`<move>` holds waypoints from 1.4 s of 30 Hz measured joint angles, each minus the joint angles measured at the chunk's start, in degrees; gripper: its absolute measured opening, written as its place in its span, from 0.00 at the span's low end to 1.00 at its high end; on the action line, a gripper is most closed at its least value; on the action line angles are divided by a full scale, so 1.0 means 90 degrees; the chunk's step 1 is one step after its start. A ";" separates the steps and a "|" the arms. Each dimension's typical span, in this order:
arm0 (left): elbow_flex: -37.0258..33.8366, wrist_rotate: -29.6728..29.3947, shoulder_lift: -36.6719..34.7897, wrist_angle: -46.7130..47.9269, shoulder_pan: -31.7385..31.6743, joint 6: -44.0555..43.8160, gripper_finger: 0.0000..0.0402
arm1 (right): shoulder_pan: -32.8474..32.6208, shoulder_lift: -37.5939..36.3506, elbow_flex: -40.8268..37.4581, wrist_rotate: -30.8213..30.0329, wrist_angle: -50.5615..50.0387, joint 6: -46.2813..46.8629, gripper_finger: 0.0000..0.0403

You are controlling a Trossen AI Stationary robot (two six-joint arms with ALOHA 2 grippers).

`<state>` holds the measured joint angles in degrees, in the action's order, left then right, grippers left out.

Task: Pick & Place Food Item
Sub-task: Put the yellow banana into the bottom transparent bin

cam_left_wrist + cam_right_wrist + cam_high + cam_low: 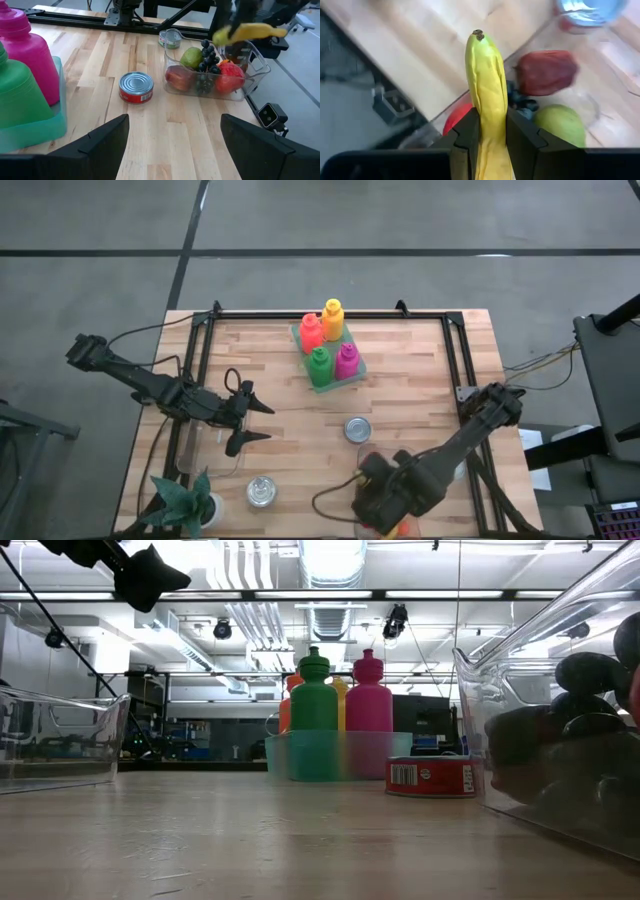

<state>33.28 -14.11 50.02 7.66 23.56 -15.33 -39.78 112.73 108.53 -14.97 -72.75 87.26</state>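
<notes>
Banana [487, 95] in right pincer [492, 132] — above fruit bin [250, 55]

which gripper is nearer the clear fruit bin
Right. The right gripper holds the banana just above the clear fruit bin; the left gripper hovers across the table.

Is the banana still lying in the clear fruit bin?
No: the right gripper is shut on the banana, holding it above the clear bin where the apple and pear remain.

Bright, even ceiling light [330, 560] glares in the low view; the banana [247, 32] is motion-blurred, shadows soft.
</notes>
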 joint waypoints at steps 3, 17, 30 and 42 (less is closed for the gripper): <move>0.0000 0.0000 0.0000 0.0005 -0.0001 0.0000 0.80 | -0.0008 -0.0178 0.0000 -0.0235 -0.0487 0.0748 0.18; 0.0000 -0.0002 0.0000 0.0005 -0.0001 0.0001 0.80 | -0.0217 -0.0197 -0.0448 0.0214 -0.1473 0.2548 0.18; 0.0000 0.0000 -0.0002 0.0000 -0.0001 0.0000 0.80 | -0.0591 -0.0194 -0.1152 0.0439 -0.1368 0.3737 0.18; 0.0000 -0.0001 -0.0002 0.0001 0.0000 0.0001 0.80 | -0.0681 -0.0194 -0.1426 0.0491 -0.1199 0.3149 0.18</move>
<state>33.28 -14.12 50.00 7.67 23.56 -15.32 -45.91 110.98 95.70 -10.55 -83.54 115.60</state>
